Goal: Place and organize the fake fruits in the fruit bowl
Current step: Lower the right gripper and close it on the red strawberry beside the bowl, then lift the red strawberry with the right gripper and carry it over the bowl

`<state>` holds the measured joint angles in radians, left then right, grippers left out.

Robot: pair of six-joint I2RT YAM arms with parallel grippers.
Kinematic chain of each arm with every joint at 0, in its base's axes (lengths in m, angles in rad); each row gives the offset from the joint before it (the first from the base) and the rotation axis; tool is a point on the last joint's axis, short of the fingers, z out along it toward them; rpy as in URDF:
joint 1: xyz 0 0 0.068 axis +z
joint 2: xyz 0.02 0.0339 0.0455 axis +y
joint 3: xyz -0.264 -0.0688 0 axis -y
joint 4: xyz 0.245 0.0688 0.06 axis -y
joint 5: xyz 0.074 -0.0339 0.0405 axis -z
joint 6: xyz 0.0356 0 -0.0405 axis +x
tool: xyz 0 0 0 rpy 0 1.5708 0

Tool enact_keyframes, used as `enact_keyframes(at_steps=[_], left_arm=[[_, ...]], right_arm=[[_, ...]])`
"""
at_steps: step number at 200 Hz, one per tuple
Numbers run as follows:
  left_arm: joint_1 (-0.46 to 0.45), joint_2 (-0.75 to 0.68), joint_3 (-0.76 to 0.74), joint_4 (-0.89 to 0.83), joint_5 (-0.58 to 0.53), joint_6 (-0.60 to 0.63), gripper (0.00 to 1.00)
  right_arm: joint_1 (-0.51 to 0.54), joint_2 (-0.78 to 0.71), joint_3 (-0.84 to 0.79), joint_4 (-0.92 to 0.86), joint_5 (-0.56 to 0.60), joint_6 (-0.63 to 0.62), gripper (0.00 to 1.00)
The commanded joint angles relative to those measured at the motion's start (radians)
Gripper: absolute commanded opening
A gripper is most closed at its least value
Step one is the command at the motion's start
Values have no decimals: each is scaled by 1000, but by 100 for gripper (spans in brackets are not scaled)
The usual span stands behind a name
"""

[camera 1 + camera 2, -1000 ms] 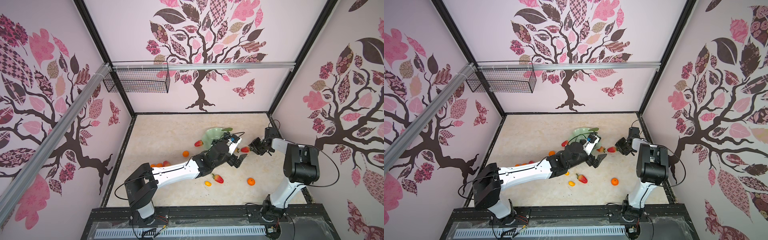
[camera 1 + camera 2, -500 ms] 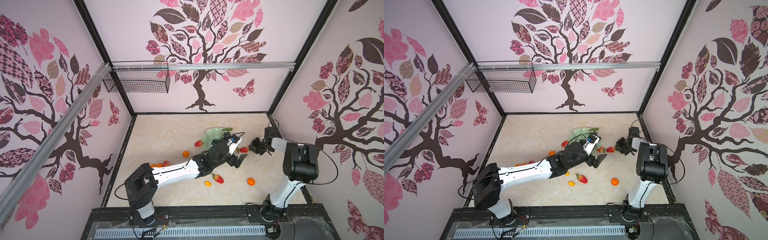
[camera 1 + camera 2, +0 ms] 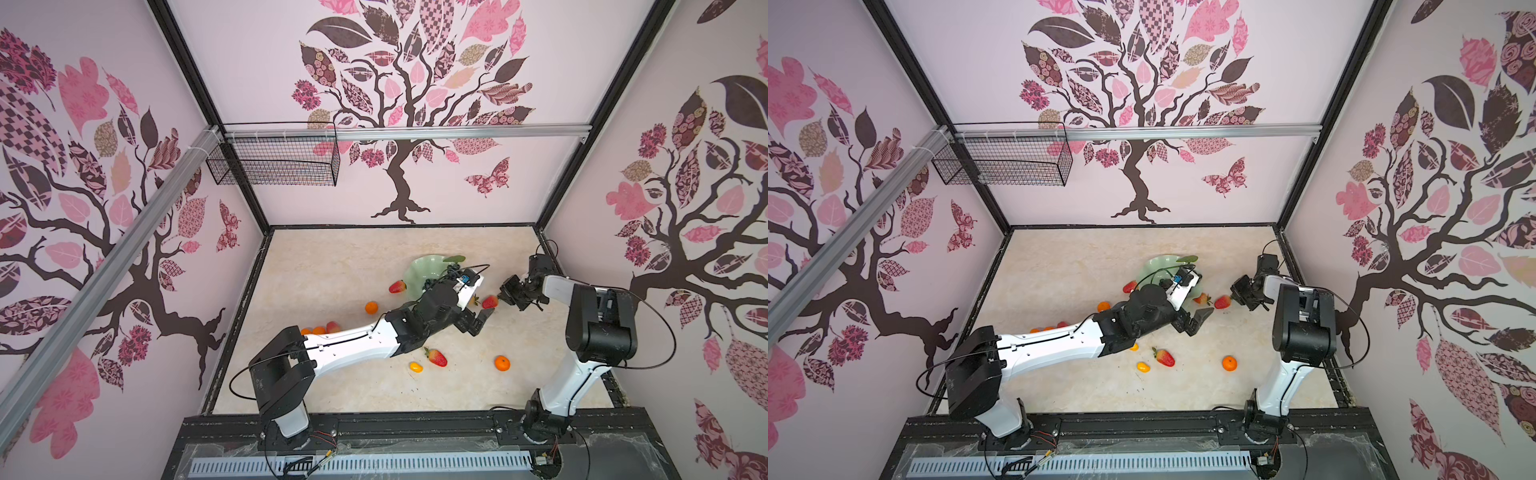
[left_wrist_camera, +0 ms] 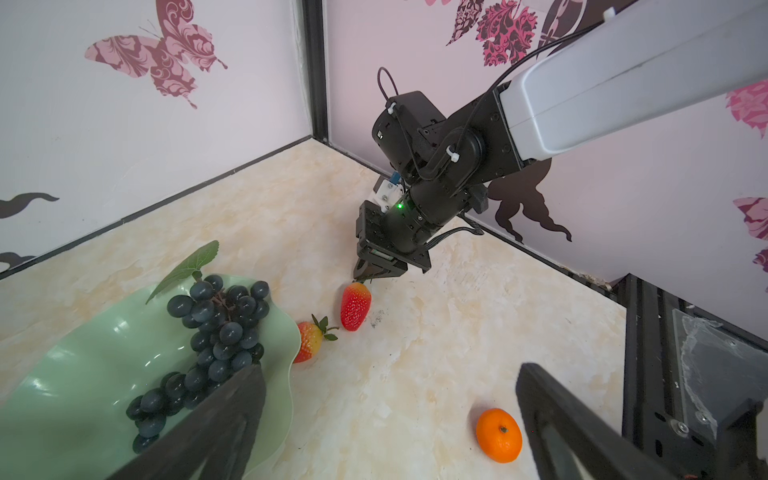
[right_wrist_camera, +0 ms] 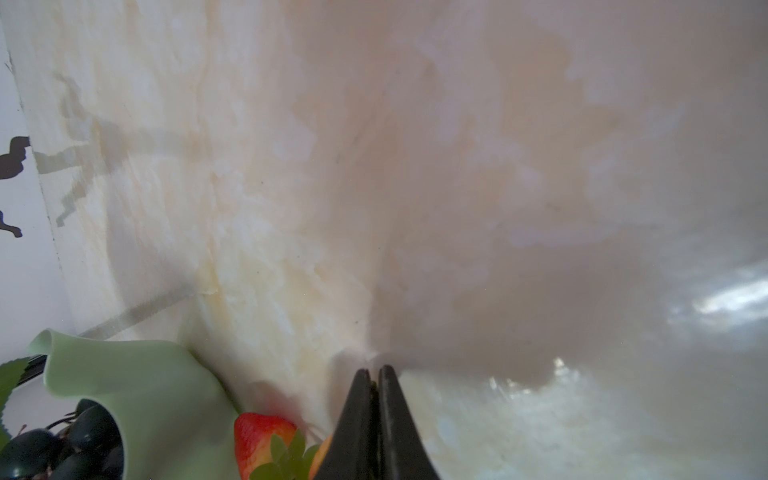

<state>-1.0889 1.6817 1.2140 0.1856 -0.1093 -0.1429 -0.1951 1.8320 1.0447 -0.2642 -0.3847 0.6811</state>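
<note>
Your right gripper (image 4: 362, 281), fingers pressed together, sits at the green cap of the glossy red plastic strawberry (image 4: 355, 307) mid-frame, near the wavy mint-green bowl (image 4: 83, 357) lower left. A leaf-only pinch could slip on lift. Your left gripper (image 4: 388, 370) is spread wide.

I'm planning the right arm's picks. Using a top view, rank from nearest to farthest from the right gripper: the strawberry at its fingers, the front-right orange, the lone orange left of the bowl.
From the right gripper:
1. strawberry, at its fingers.
2. front-right orange, nearer the front edge, same side.
3. lone orange, beyond the left arm, left of the fruit bowl.
</note>
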Motion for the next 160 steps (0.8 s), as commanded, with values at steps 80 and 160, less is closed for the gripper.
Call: enact_keyframes(at_steps=[80, 160], left_arm=[[45, -44, -2, -68, -43, -51, 98], [172, -82, 2, -87, 59, -186, 98]], right_arm=[[-1, -96, -8, 2, 32, -12, 0], [-1, -341, -35, -33, 86, -120, 0]])
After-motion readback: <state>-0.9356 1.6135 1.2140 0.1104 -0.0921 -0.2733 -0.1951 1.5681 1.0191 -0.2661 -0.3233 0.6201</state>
